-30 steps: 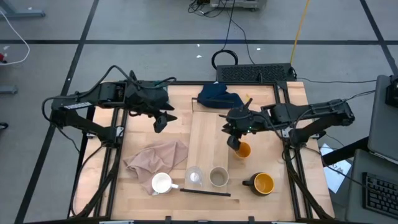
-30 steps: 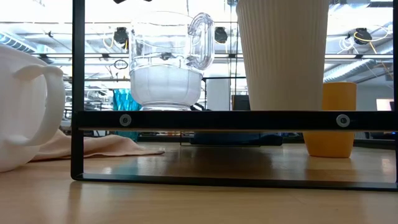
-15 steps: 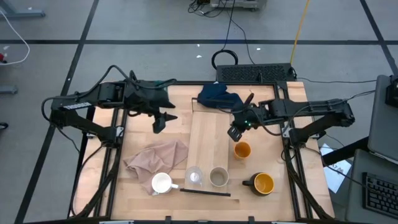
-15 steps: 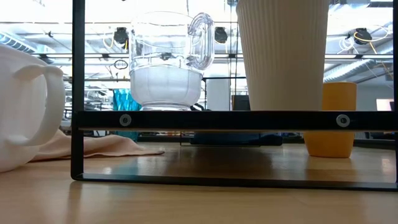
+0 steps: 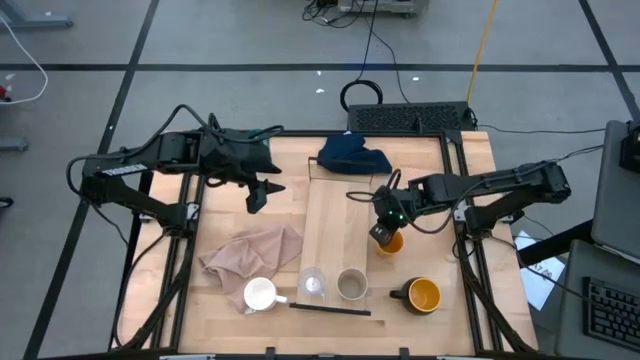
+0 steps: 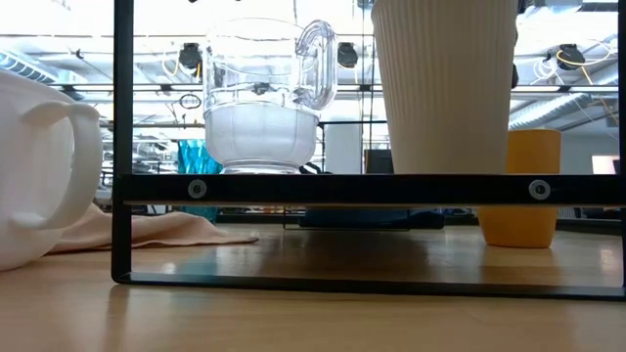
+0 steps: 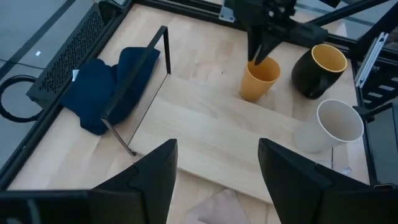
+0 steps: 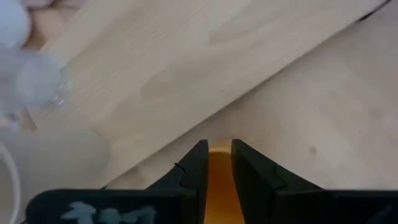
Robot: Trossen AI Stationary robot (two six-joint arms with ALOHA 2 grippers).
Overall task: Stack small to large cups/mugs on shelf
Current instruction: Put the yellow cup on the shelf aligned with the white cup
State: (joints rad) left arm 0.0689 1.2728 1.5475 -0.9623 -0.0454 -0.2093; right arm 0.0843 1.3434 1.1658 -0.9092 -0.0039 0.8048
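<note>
Now the right gripper (image 5: 381, 236) comes down toward the small orange cup (image 5: 390, 241), its narrow-set fingers still above the rim; they do not pinch it yet. The cup stands on the tabletop just beside the shelf (image 5: 335, 215), a pale smooth wooden board. Next it likely needs lifting beside the ribbed beige cup (image 5: 351, 285). The left gripper (image 5: 257, 197) waits with jaws wide.

The desk (image 5: 230, 215) carries the shelf (image 5: 333, 225), with clear cup (image 5: 312, 284) and beige cup (image 5: 351, 285) on the shelf's near end; beside it lie a cloth (image 5: 252, 252), white mug (image 5: 260, 294), orange cup (image 5: 391, 241) and dark mug (image 5: 423, 294).
</note>
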